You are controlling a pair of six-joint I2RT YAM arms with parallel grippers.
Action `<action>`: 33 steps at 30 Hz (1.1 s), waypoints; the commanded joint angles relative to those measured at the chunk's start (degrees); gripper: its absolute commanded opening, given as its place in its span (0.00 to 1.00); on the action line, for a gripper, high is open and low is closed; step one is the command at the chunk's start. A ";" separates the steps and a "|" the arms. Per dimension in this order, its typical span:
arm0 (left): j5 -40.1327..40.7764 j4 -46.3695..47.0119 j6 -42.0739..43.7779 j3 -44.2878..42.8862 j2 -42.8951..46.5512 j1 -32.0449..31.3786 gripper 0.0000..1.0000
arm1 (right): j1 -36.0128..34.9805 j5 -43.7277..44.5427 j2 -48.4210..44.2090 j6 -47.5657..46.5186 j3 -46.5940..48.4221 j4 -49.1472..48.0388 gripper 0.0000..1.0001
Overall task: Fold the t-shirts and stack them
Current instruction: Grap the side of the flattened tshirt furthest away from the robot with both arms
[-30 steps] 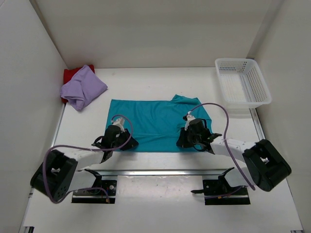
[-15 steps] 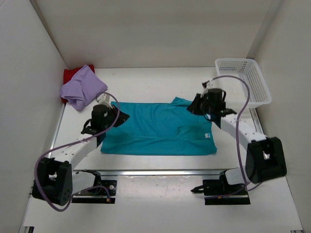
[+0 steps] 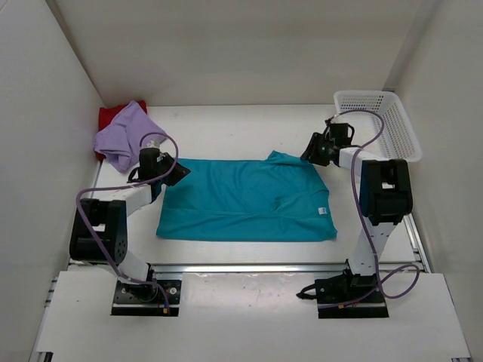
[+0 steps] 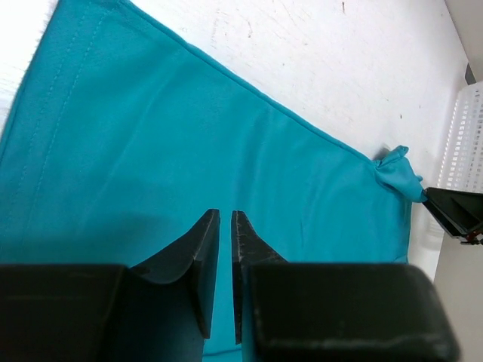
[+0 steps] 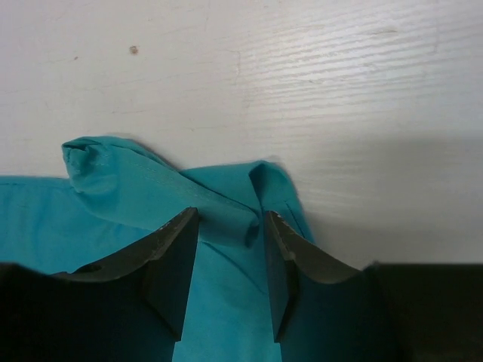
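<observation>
Right gripper [image 5: 230, 220] is seen with jaws apart astride the bunched sleeve [image 5: 121, 177] of the teal shirt [image 3: 241, 200]. Left gripper [image 4: 225, 217] is held a slit apart over its far-left corner. Shirt is laid flat mid-table, long axis left-right, sleeve end toward the basket [image 3: 375, 95].

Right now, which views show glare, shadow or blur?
Top external: even soft light, the teal t-shirt sharp. Left wrist: the table corner at upper left is washed out, the left gripper dark and soft-edged. Right wrist: a broad soft shadow on the table beside the right gripper.
</observation>
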State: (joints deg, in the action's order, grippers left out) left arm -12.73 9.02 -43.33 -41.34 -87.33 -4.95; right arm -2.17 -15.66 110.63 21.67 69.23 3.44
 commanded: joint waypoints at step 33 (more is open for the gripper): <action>3.06 -4.00 3.68 -14.20 -9.52 4.16 0.22 | 1.21 -7.11 -9.05 3.56 -8.79 -16.91 0.28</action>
State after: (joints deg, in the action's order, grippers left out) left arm -10.92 6.26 -41.34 -53.36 -96.40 -1.80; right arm -0.01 -21.98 99.33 25.26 53.71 -11.88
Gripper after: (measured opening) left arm 0.226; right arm 0.294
